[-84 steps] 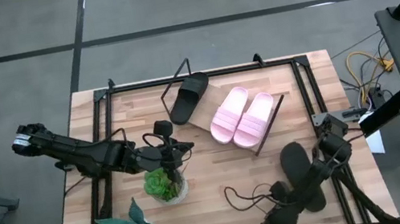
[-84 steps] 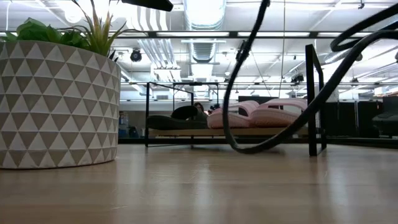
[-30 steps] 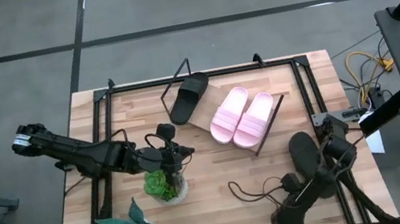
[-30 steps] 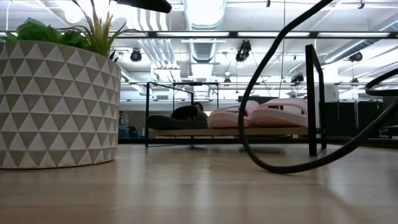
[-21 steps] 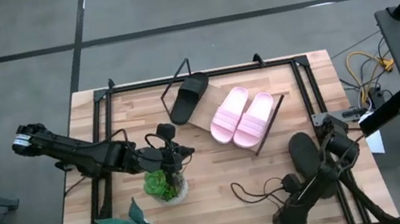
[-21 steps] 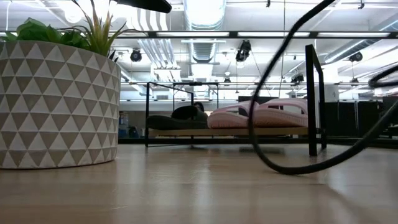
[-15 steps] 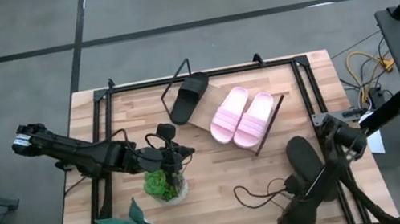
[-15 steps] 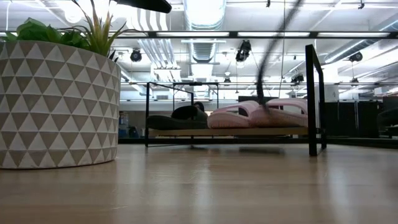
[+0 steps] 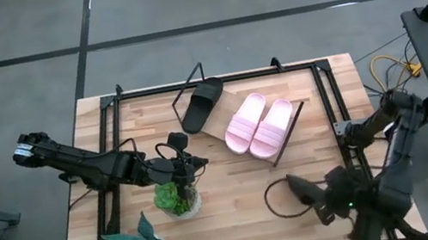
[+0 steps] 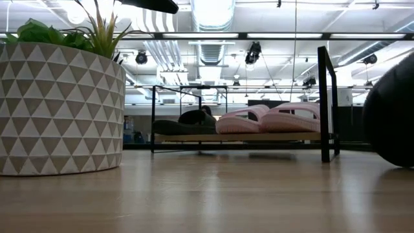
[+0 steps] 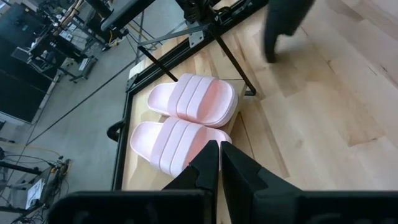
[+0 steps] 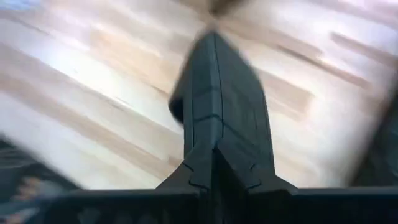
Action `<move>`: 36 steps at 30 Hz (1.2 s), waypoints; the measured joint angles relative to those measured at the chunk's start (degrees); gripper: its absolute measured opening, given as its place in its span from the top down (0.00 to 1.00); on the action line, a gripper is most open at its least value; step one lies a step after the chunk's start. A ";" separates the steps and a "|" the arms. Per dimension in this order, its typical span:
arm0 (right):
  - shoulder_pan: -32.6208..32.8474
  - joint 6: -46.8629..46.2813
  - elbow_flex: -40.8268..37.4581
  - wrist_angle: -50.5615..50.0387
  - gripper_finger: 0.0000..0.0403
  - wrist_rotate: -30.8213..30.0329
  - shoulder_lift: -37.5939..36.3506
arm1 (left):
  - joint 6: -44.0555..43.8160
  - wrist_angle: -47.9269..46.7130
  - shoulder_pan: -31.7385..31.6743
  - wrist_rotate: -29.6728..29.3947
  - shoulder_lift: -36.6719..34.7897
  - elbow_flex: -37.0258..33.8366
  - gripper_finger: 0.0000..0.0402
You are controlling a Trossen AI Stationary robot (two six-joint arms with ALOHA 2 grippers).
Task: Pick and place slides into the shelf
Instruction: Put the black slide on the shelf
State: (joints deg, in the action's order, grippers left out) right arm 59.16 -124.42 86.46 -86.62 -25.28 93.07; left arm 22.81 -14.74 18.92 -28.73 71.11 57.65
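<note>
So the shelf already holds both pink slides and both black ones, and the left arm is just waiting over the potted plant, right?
Not quite: the shelf holds both pink slides but only one black slide, as the high view shows. The left gripper does wait by the potted plant.

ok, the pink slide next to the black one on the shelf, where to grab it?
Probably its wide strap, from above: the pink slide lies sole-down on the shelf, strap arched up, and the second pink slide crowds its side.
</note>
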 joint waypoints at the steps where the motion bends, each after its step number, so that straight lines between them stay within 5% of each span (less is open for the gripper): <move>1: 0.48 -0.07 -0.01 0.97 0.99 -2.92 -0.67 | 0.00 0.00 0.00 0.00 0.00 0.00 1.00; 5: 0.95 -0.04 -0.11 2.51 0.99 -9.29 -1.58 | 0.00 -0.02 0.01 0.05 0.00 0.00 1.00; 28: 0.45 1.39 -0.68 -1.93 0.98 -10.31 1.96 | -0.11 0.16 0.22 0.17 0.00 0.00 1.00; 36: 0.45 1.90 -0.68 -1.69 0.98 -11.01 1.94 | -0.83 1.31 0.26 8.53 0.00 0.00 1.00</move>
State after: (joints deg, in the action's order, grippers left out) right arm 59.61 -122.52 85.78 -88.31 -36.29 95.00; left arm 21.98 -13.44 19.18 -20.20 71.11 57.65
